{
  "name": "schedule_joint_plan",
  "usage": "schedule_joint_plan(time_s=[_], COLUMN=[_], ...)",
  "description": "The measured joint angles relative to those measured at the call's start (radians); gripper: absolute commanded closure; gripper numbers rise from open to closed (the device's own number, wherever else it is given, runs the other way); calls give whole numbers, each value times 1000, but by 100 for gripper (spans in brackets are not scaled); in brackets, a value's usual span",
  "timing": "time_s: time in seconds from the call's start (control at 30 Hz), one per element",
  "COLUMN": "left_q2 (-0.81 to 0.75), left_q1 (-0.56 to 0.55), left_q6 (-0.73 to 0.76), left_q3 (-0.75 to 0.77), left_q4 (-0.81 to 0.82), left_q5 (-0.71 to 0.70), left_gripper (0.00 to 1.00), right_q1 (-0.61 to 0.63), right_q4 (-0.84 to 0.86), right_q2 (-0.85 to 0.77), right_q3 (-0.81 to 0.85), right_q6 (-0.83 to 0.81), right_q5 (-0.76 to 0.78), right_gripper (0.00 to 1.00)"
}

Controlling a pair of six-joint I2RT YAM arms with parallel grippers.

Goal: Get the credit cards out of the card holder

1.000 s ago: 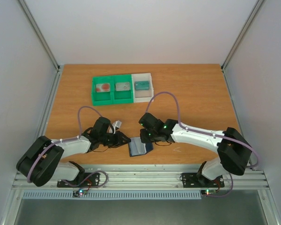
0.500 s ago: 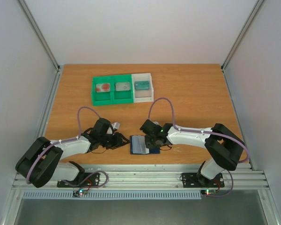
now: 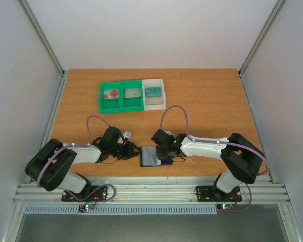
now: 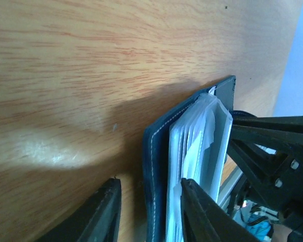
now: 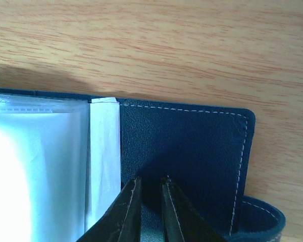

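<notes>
From above, you see the card holder (image 3: 150,156) lying open on the table (image 3: 212,101) near the front edge, between your left gripper (image 3: 135,151) and right gripper (image 3: 163,153). Well behind it, the tray (image 3: 121,101) has a card (image 3: 110,94) with a red blotch in its leftmost green compartment. Your left wrist view shows the fingers (image 4: 98,217) spread apart, straddling the holder's dark cover edge without squeezing it, with the clear sleeves (image 4: 204,131) just beside. Your right wrist view shows the fingers (image 5: 131,206) nearly together, tips down on the dark inner cover, with nothing visibly between them.

Overhead view high at near edge, facing table (image 3: 207,101), wrist views close, all sharing card holder (image 3: 150,156)
</notes>
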Motion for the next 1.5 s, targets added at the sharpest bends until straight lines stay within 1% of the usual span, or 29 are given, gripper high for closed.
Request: schedule_joint_plan(time_s=[0.13, 0.23, 0.27, 0.4, 0.57, 0.73, 0.8, 0.97, 1.2, 1.27, 1.5], left_q2=[53, 60, 58, 31, -31, -99, -122, -138, -162, -163, -165], left_q1=[0, 0, 0, 0, 0, -4, -5, -5, -5, -5, -5], left_q6=[-29, -57, -61, -68, -66, -67, -64, -59, -52, -49, -41], left_q3=[0, -2, -2, -1, -2, -4, -4, -4, -10, -11, -16], left_q4=[65, 104, 115, 109, 71, 18, -11, -51, -76, -79, -89], left_q5=[20, 23, 23, 18, 10, -8, -17, -31, -35, -35, -43], left_gripper=[87, 98, 100, 100, 100, 100, 100, 100, 100, 100, 99], right_q1=[-2, -3, -3, -3, -3, 22, 36, 46, 47, 47, 47], right_q4=[13, 21, 24, 29, 12, 13, 16, 27, 40, 40, 27], right_q2=[0, -4, -7, -23, -83, -114, -107, -42, 42, 57, 65], right_q3=[-3, -8, -11, -15, -11, 49, 75, 123, 141, 143, 146], right_q6=[0, 0, 0, -5, -14, -13, -11, -5, -2, -2, -3], right_q5=[0, 0, -1, -16, -69, -136, -162, -208, -246, -249, -215], right_gripper=[87, 83, 81, 74, 60, 44, 41, 39, 39, 41, 58])
